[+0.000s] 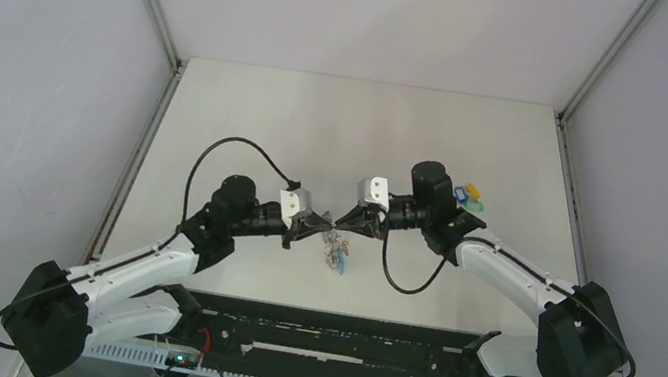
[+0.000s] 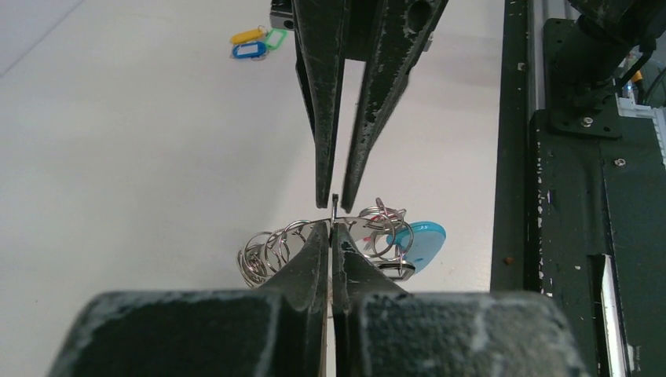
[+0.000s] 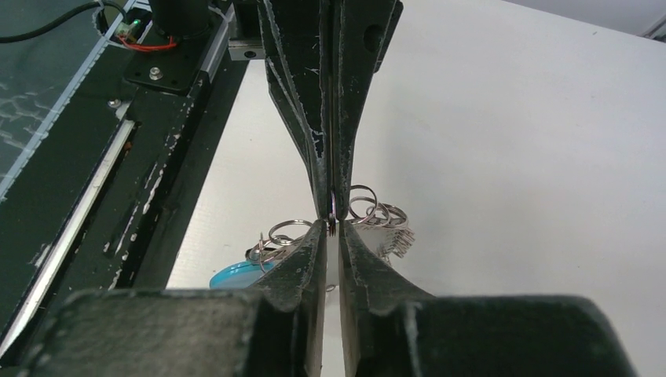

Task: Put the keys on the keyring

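1. Silvery wire loops make up the keyring (image 2: 375,232), a tangle of small rings with a curved cyan piece (image 2: 420,239) on one side. It is right under the spot where both grippers meet, around the middle of the white table (image 2: 118,157).
2. The left gripper (image 2: 331,229) is closed almost to nothing, its 2 fingers pinching 1 thin upright loop of the keyring, seen edge-on.
3. The right gripper (image 3: 332,228) faces it tip to tip, with the same loop standing in its narrow slit. A sliver of gap shows on each side of the wire, so it does not clamp the loop.
4. Whether the rest of the bundle lies on the table or hangs above it cannot be told.
5. The keys (image 1: 469,195), 1 yellow, 1 blue and 1 green, lie clustered on the table farther back, well apart from the keyring and just beside the right arm (image 1: 510,267)
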Controlling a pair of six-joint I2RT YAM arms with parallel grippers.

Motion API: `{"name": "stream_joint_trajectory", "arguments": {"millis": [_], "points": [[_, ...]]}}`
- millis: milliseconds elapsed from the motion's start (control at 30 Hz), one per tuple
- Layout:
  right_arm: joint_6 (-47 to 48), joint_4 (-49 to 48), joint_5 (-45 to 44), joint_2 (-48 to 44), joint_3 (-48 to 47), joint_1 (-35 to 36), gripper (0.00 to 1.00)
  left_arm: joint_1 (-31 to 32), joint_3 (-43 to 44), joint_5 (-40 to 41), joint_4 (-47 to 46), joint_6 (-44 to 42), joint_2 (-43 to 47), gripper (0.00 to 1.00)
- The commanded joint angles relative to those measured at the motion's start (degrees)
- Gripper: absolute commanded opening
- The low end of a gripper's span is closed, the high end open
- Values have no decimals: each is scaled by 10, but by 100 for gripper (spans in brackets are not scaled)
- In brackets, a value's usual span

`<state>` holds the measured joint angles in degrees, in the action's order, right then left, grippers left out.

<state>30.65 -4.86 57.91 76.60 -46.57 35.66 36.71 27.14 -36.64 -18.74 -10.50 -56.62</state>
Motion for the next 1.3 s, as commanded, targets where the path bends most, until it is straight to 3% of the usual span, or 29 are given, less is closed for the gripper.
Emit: {"name": "stream_joint_trajectory", "arguments": {"millis": [0, 167, 333, 433, 667, 700, 733, 1067, 1267], "points": [[-10, -3, -23, -30, -26, -1, 17, -2, 49, 21, 19, 5, 24, 0], [-73, 35, -108, -65, -26, -12, 39, 5, 63, 76, 61, 27, 24, 0], [-153, 54, -272, -93, -23, -23, 54, 34, 94, 181, 125, 28, 12, 0], [-218, 59, -405, -114, -21, -28, 55, 39, 109, 216, 142, 43, 1, 0], [-301, 88, -589, -170, -10, -57, 63, 42, 146, 247, 170, 77, -35, 0], [-303, 88, -594, -179, -5, -64, 90, 43, 148, 255, 170, 82, -38, 0], [-301, 91, -577, -185, 0, -73, 99, 45, 149, 264, 170, 87, -38, 0], [-399, 140, -521, -173, 2, -209, 100, 58, 133, 269, 150, 79, -20, 0], [-449, 135, -587, -124, -1, -263, 99, 58, 133, 269, 151, 78, -13, 0]]}}
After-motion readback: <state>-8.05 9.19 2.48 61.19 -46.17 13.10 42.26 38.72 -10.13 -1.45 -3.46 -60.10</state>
